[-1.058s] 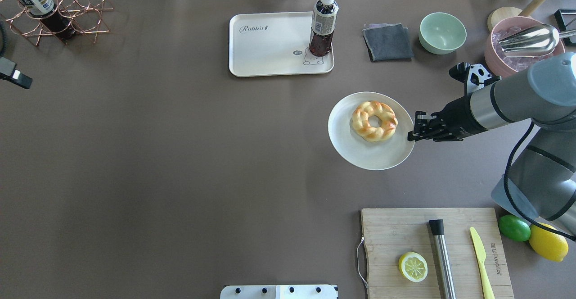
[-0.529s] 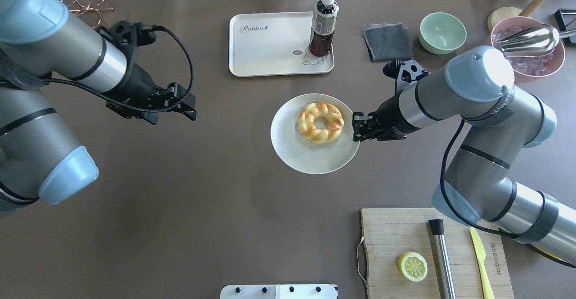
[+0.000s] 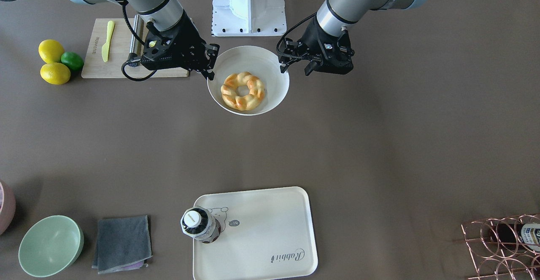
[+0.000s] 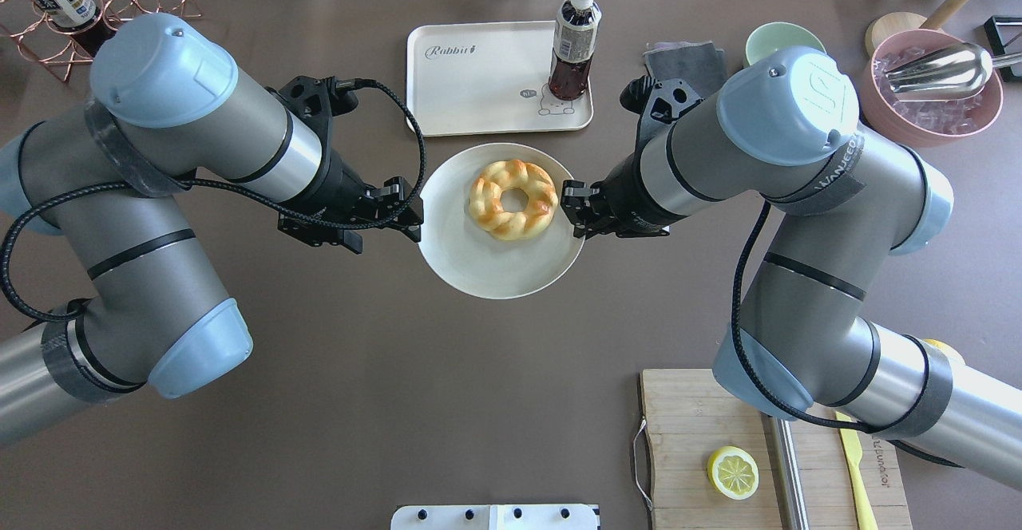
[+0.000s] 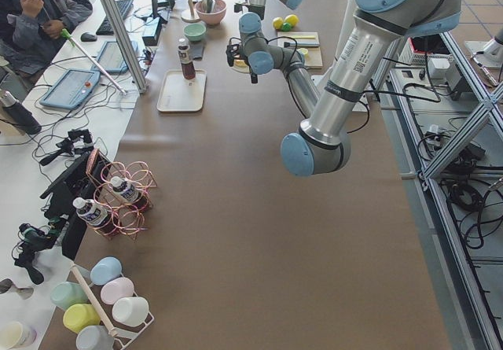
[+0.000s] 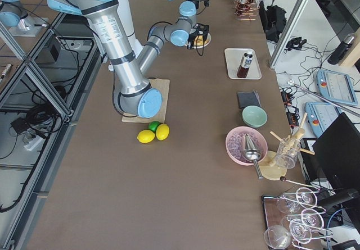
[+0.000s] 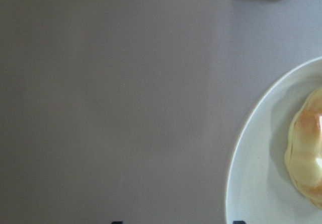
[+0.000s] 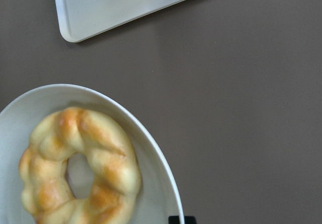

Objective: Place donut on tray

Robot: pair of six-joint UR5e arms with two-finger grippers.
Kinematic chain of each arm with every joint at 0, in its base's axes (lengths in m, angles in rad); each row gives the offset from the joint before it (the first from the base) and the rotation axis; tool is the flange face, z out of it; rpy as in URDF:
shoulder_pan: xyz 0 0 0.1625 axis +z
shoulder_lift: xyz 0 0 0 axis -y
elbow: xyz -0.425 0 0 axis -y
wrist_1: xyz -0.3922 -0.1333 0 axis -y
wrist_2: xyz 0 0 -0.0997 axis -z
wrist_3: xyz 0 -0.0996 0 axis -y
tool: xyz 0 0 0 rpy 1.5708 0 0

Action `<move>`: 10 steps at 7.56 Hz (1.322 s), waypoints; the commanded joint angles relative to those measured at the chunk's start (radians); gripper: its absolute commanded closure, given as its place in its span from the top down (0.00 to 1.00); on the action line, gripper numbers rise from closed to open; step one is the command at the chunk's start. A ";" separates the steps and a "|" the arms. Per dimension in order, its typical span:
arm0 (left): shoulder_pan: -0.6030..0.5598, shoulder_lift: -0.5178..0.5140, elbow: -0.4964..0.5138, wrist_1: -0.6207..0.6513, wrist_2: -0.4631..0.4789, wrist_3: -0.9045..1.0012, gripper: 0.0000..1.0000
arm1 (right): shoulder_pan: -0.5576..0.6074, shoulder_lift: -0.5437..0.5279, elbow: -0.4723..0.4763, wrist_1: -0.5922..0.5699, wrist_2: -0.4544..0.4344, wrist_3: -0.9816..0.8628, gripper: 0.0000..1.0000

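Observation:
The braided golden donut (image 4: 513,199) lies on a round white plate (image 4: 471,263) near the table's middle. My right gripper (image 4: 573,209) is shut on the plate's right rim and holds it above the table. My left gripper (image 4: 409,212) is open just beside the plate's left rim, touching nothing. The cream tray (image 4: 479,83) with "Rabbit" script lies just beyond the plate, with a dark drink bottle (image 4: 573,43) standing on its right end. The right wrist view shows the donut (image 8: 95,148) and a tray corner (image 8: 115,2).
A wooden cutting board (image 4: 687,434) with a lemon half (image 4: 732,472) lies front right. A grey cloth (image 3: 122,243), a green bowl (image 3: 50,245) and a pink bowl (image 4: 934,115) sit far right. A copper wire rack (image 3: 502,242) stands far left.
My right gripper has carried the plate with the donut leftward to just in front of the tray. My left arm has come in from the left to the plate's left rim.

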 commanded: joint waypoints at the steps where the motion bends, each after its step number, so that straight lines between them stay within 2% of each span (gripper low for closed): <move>1: 0.008 -0.003 0.003 -0.024 0.000 -0.034 0.50 | -0.014 0.015 0.002 -0.008 -0.018 0.009 0.00; 2: 0.008 -0.001 0.003 -0.024 0.000 -0.034 0.31 | -0.016 0.015 0.004 -0.008 -0.018 0.009 0.00; 3: 0.008 0.002 0.003 -0.027 0.000 -0.032 0.03 | -0.021 0.013 0.010 -0.008 -0.021 0.009 0.00; 6: 0.008 0.011 0.012 -0.064 0.002 -0.037 0.00 | -0.027 0.015 0.016 -0.006 -0.021 0.009 0.00; 7: 0.008 0.011 0.012 -0.064 0.003 -0.047 0.00 | -0.030 0.018 0.014 -0.008 -0.018 0.010 0.11; 8: 0.008 0.011 0.012 -0.066 0.032 -0.061 0.00 | -0.028 0.018 0.014 -0.006 -0.020 0.010 0.37; 9: 0.008 0.011 0.012 -0.066 0.034 -0.067 0.00 | -0.028 0.018 0.016 -0.006 -0.020 0.010 0.99; 10: 0.008 0.011 0.020 -0.066 0.036 -0.068 0.00 | -0.018 0.015 0.022 -0.008 -0.011 0.010 1.00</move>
